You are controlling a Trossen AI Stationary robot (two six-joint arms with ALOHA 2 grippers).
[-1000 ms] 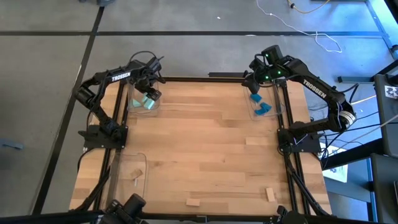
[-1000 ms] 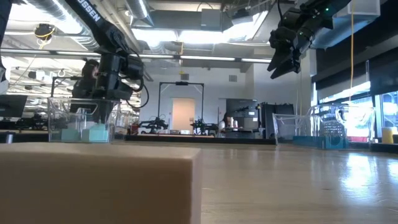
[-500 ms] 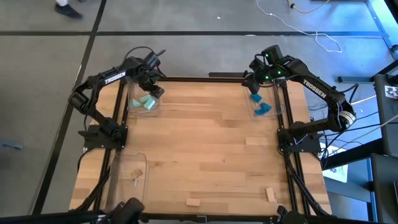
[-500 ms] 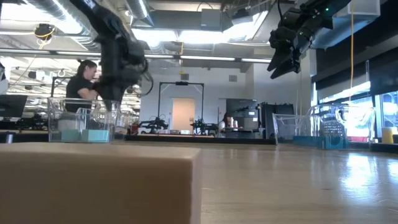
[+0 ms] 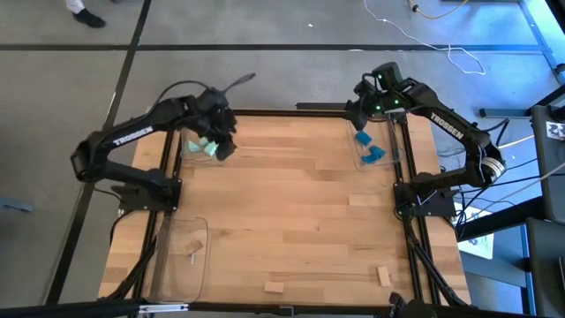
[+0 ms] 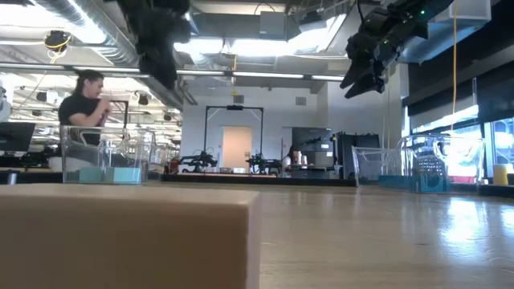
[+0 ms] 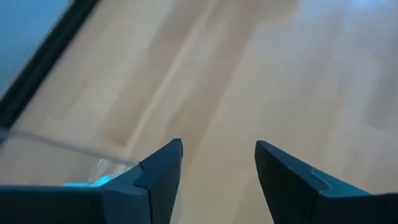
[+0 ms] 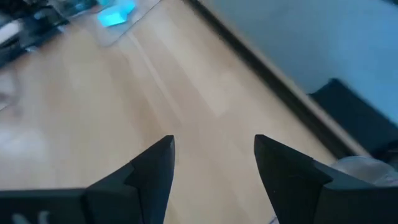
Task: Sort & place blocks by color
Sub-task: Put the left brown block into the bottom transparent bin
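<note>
Mint-teal blocks [image 5: 205, 146] lie in a clear tray [image 5: 192, 152] at the table's far left. They also show in the low view [image 6: 104, 172]. Deep blue blocks [image 5: 369, 148] lie in a clear tray [image 5: 381, 163] at the far right. Two pale wood blocks [image 5: 194, 250] lie in a clear tray at the near left. Two more wood blocks [image 5: 274, 286] [image 5: 383, 276] lie on the table near its front edge. My left gripper [image 7: 219, 152] is open and empty, up above the mint tray's inner edge [image 5: 225, 146]. My right gripper [image 8: 214, 146] is open and empty, up beside the blue tray's far end [image 5: 357, 119].
The wooden table [image 5: 291, 194] has a black frame around it. A wood block [image 6: 128, 237] stands close in front of the low camera and hides the near table. A person [image 6: 84, 104] stands in the room behind the mint tray.
My left gripper has risen out of the mint tray and gone a little toward the table's right and near edges, so it now hangs well above the tray. The mint blocks have stayed in the tray. The person behind has walked leftward.
</note>
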